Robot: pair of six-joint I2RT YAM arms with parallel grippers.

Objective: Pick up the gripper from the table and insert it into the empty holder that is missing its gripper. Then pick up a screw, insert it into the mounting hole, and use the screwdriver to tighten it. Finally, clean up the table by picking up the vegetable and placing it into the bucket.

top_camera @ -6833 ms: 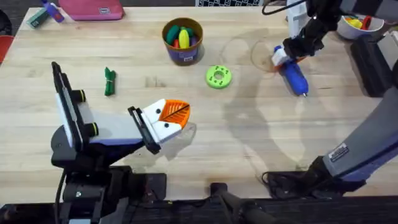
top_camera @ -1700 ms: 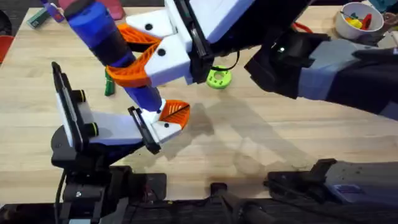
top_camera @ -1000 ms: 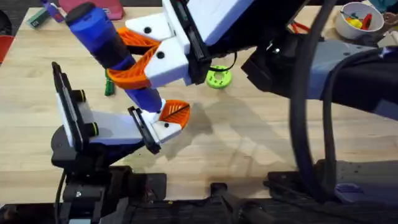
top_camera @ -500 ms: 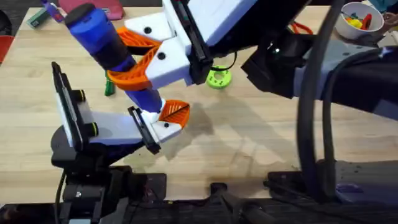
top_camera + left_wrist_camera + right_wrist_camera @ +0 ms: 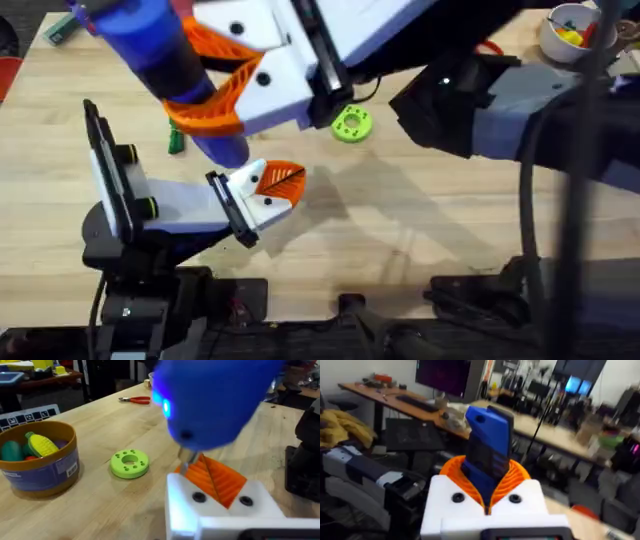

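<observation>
Light butcher-block worktop (image 5: pixel 420 230), planks running side to side, pretty evenly lit with soft shadows. Past its far edge there's a dark floor. Room behind looks like a busy lab: a long wooden desk (image 5: pixel 395 397) with a keyboard (image 5: pixel 417 404) and a dark monitor (image 5: pixel 442 375), black cables, a yellow cloth (image 5: pixel 342 430) heaped beside it, more cluttered benches further back.
</observation>
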